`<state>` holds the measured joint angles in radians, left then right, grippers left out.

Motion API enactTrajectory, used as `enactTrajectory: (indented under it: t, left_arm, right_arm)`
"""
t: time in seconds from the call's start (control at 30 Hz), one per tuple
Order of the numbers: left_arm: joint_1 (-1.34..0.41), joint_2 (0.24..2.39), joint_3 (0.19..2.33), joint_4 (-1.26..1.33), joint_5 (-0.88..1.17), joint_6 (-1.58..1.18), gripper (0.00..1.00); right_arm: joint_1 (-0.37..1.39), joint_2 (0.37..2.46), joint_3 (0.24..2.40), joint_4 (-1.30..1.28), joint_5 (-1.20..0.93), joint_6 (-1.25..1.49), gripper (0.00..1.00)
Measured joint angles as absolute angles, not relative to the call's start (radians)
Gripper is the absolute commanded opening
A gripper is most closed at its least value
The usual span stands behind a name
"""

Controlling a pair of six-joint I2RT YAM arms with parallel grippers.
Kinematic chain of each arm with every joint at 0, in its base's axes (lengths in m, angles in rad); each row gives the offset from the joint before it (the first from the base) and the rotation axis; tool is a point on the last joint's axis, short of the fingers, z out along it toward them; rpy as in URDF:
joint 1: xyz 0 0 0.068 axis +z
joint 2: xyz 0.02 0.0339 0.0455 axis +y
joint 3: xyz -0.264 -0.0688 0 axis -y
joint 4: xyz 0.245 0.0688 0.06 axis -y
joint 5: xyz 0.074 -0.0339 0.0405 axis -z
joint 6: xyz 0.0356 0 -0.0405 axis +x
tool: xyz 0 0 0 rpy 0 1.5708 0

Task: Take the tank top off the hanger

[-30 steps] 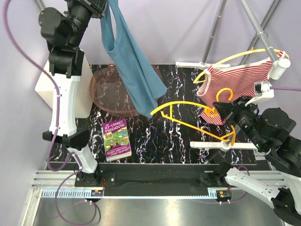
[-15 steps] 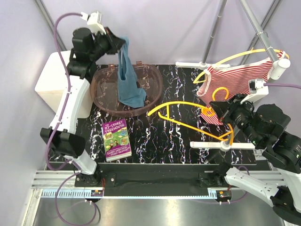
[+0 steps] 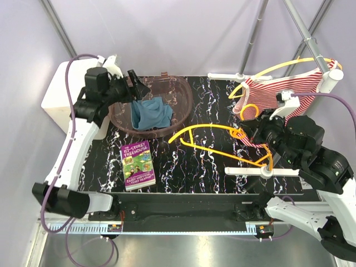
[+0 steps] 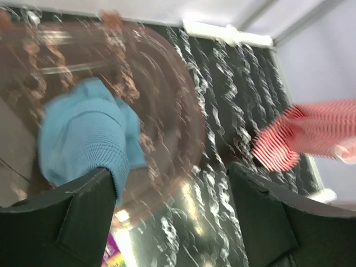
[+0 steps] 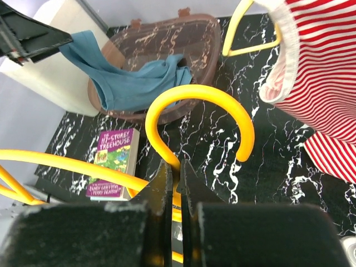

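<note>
**Desk:** What do you have on the left?

**Me:** My left gripper (image 3: 135,88) hangs over the left rim of the brown see-through basket (image 3: 189,103). Its jaws are spread wide with nothing clamped between them.

**Desk:** And inside the basket?

**Me:** The blue tank top (image 3: 151,114), bunched up on the basket floor. From my right wrist camera I see one strip of it running up over the left rim toward that gripper. I cannot tell whether the cloth touches a finger. Nothing else lies in there.

**Desk:** In front of it?

**Me:** A purple book (image 3: 137,165) lies flat on the black marbled table (image 3: 189,167), just nearer to me than the basket.

**Desk:** Moving right, where is the hanger?

**Me:** The yellow hanger (image 5: 194,92) is bare and lies tilted above the middle of the table, to the right of the basket and apart from the tank top. My right gripper (image 5: 176,172) is clenched on its neck, just below the hook.

**Desk:** Far right?

**Me:** A red-and-white striped top (image 3: 278,94) hangs on a second yellow hanger at the back right, just behind my right wrist.
</note>
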<state>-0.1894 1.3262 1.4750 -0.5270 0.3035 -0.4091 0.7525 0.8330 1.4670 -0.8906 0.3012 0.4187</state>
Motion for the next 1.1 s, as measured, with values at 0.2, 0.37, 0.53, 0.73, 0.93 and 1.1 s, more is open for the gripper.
enactTrajectory:
  t: [0.2, 0.37, 0.53, 0.73, 0.93, 1.1]
  left_arm:
    - [-0.321, 1.222, 1.451, -0.552, 0.384, -0.462, 0.84]
    - [-0.469, 1.222, 1.533, -0.567, 0.524, -0.474, 0.85]
    - [-0.532, 1.268, 1.693, -0.547, 0.690, -0.479, 0.86]
    - [-0.740, 1.280, 1.702, -0.577, 0.756, -0.421, 0.88]
    - [-0.828, 1.292, 1.702, -0.691, 0.668, -0.346, 0.58]
    - [-0.824, 1.299, 1.752, -0.786, 0.511, -0.309, 0.29]
  right_arm:
    - [0.752, 0.835, 1.435, -0.922, 0.254, 0.403, 0.00]
    - [0.752, 0.816, 1.379, -0.942, 0.208, 0.393, 0.00]
    - [0.753, 0.786, 1.332, -0.989, 0.162, 0.380, 0.00]
    - [0.753, 0.778, 1.330, -1.023, 0.152, 0.359, 0.00]
    - [0.753, 0.748, 1.327, -1.045, 0.121, 0.352, 0.00]
    - [0.752, 0.743, 1.327, -1.045, 0.110, 0.352, 0.00]
